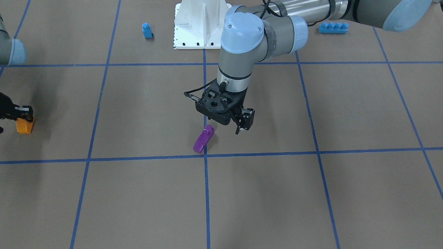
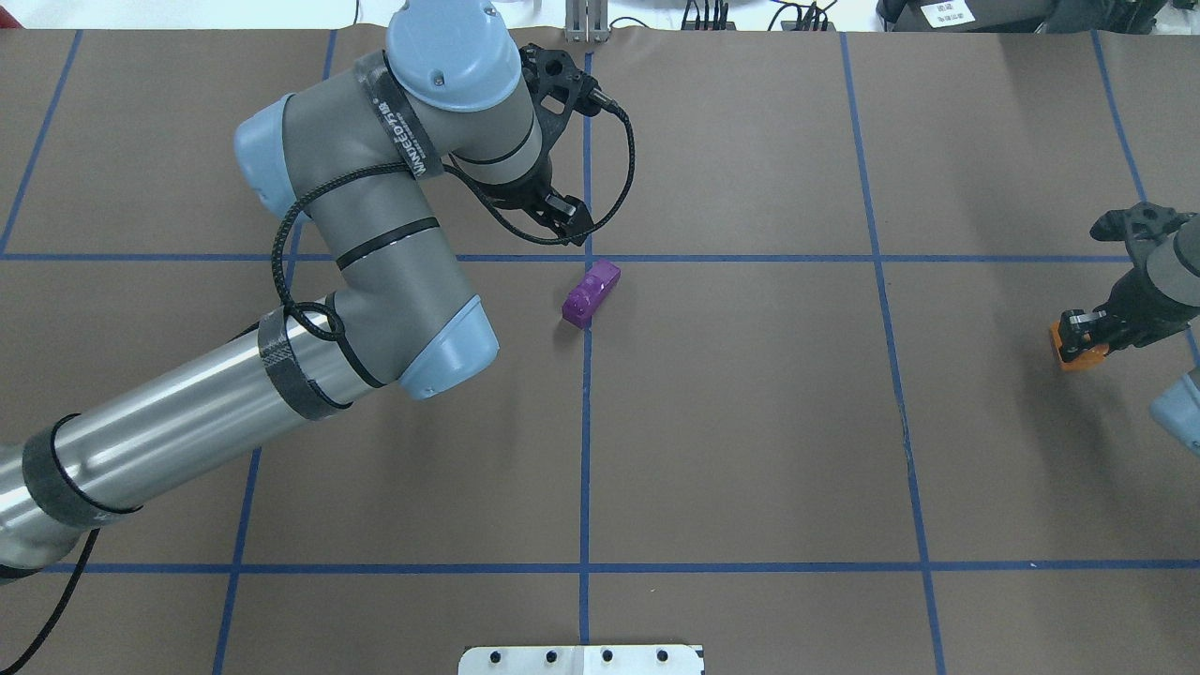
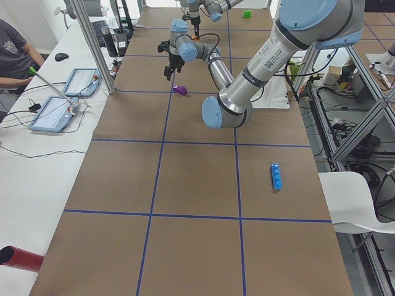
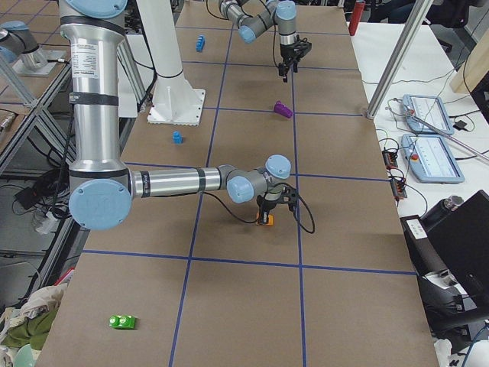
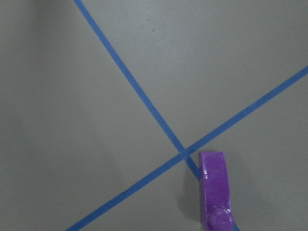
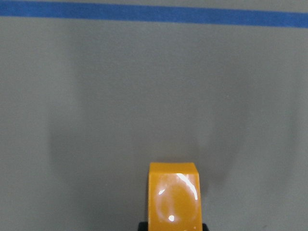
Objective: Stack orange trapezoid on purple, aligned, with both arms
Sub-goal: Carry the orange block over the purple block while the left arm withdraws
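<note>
The purple (image 2: 591,293) is a glossy violet wedge with one round stud at one end and a smooth slope running down to the other. It lies flat on the brown table (image 2: 750,450), near the table's middle and a little towards the edge far from the robot. Its sloped end touches a crossing of blue tape lines (image 5: 183,153).

The left gripper (image 1: 244,121) hangs above the table near the purple, clear of it. Its fingers appear to stand apart, with nothing between them.

The orange trapezoid (image 2: 1078,352) is a shorter, shiny orange block, and its sloped face catches white highlights in the right wrist view. It sits about halfway from the table's middle to its end on the robot's right, about midway between the near and far edges. The right gripper (image 2: 1086,333) has its fingers closed on it. I cannot tell whether the block rests on the table or is raised off it.
</note>
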Motion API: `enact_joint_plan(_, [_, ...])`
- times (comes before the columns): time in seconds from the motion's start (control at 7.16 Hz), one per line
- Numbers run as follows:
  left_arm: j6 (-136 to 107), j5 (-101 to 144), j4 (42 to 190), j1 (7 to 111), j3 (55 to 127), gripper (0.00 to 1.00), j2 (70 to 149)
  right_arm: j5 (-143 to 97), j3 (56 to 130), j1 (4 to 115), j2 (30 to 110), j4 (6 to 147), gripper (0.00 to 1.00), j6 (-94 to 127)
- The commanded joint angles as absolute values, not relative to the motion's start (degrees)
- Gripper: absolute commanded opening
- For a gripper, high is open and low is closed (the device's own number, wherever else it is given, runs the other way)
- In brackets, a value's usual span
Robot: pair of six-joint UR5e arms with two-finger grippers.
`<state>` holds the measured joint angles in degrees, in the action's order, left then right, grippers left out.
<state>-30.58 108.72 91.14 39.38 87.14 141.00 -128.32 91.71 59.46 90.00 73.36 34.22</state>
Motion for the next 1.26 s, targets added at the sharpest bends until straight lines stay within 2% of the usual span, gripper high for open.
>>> enact_joint_plan(0.0, [-30.6, 108.7, 91.1, 39.8, 90.9, 1.00, 137.5, -136.3, 93.8, 65.7, 86.6, 76.5, 0.00, 34.7])
enact_joint_plan(0.28, [-30.4, 109.2, 91.1, 42.3, 93.1, 1.00, 132.9, -138.6, 97.1, 67.9, 79.7, 83.6, 0.00, 40.6])
enact_joint_plan(0.42, [-29.2, 110.5, 91.1, 44.4, 93.3, 1.00, 130.7, -138.0, 97.0, 66.2, 72.8, 85.7, 0.00, 49.6])
enact_joint_plan(0.7, [-18.0, 115.4, 91.2, 51.1, 94.0, 1.00, 123.4, -131.6, 96.8, 56.1, 61.9, 86.3, 0.00, 71.1])
enact_joint_plan(1.12, [-4.1, 122.1, 91.2, 62.4, 97.5, 1.00, 110.2, -121.4, 94.6, 43.5, 44.9, 101.2, 0.00, 77.9])
